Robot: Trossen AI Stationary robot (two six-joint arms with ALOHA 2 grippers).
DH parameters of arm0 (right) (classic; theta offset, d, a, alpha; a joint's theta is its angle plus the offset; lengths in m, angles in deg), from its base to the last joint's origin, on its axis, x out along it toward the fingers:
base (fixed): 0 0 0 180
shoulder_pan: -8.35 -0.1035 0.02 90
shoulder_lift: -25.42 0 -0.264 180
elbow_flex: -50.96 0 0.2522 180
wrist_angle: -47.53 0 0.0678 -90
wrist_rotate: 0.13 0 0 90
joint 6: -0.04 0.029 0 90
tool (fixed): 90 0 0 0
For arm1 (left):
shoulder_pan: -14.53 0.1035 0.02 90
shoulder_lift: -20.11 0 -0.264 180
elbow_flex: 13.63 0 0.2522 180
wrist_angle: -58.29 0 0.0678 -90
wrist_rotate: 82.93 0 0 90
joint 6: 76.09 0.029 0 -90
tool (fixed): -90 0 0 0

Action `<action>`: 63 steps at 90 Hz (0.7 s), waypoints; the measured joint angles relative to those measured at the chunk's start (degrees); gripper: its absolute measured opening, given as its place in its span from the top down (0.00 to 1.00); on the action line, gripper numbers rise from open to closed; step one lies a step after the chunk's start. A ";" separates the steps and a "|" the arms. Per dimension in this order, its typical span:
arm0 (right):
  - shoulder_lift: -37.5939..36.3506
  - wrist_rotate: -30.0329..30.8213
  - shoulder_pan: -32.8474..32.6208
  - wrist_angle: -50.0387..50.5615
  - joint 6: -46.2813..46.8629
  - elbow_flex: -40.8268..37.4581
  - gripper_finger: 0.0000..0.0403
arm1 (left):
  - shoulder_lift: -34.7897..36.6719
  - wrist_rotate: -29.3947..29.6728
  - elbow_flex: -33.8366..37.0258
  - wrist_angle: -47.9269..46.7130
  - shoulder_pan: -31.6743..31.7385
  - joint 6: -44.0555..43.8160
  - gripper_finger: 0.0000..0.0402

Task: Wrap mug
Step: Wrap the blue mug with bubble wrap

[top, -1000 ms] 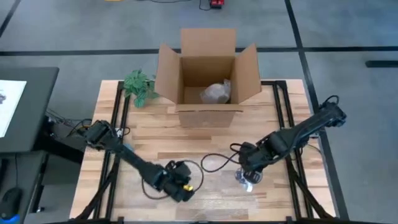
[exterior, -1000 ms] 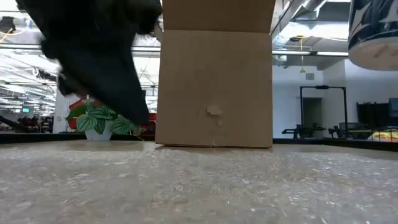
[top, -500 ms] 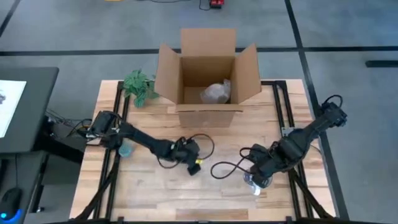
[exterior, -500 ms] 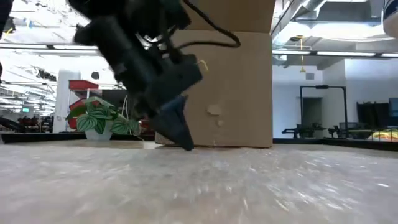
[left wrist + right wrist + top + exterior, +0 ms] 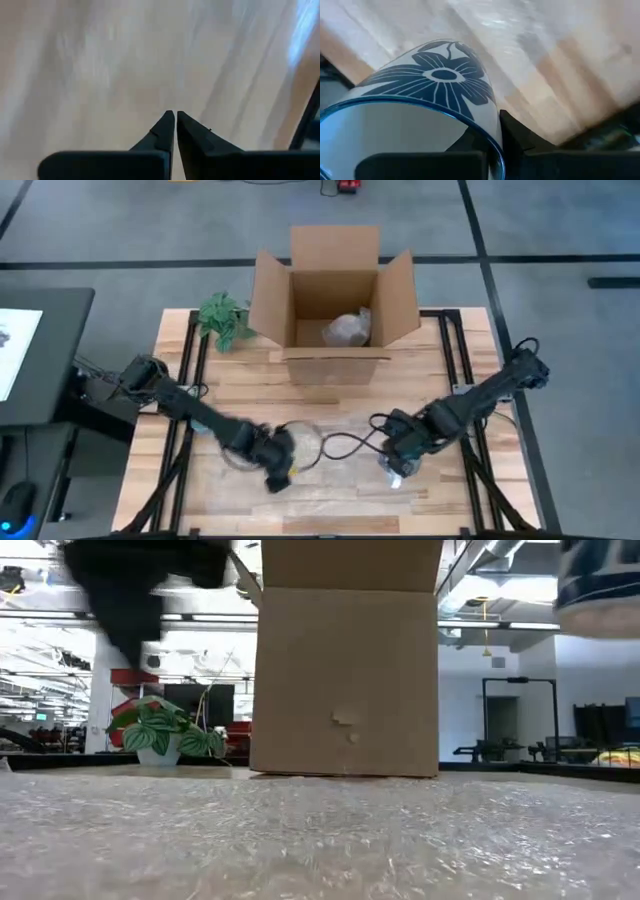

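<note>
Right gripper (image 5: 397, 468) clamps rim of white ceramic mug with blue flower pattern (image 5: 427, 95), held above clear bubble wrap sheet (image 5: 330, 470) at right front of wooden table (image 5: 450, 380). Left gripper (image 5: 175, 117) over sheet's left part, fingers pressed together, empty. Open cardboard box (image 5: 335, 300) behind.

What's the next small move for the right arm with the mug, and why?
Probably lower the mug onto the bubble wrap. The right gripper holds it by the rim, and the low view shows it hanging above the sheet rather than resting on it. The sheet lies flat on the table, and the left gripper, shut, sits at its left part.
</note>
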 joint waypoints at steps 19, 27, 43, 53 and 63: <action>10.76 -1.87 5.89 -8.03 -10.12 5.15 0.99 | 0.01 1.50 0.00 -4.32 -10.32 -19.24 1.00; 16.35 -1.38 8.63 -10.24 -16.84 9.58 0.99 | 0.62 0.81 -0.09 -3.95 -14.34 -27.33 1.00; 27.82 -1.19 12.94 -7.46 -24.45 20.65 0.99 | 1.34 0.35 -1.70 -3.35 -22.27 -40.49 1.00; 33.15 -0.79 14.32 -4.45 -27.53 27.72 0.99 | 1.39 0.52 -2.01 -3.01 -26.37 -48.63 1.00; 36.90 -1.06 14.82 -3.21 -29.43 31.97 0.99 | 1.36 0.42 -1.99 -3.28 -30.00 -56.84 1.00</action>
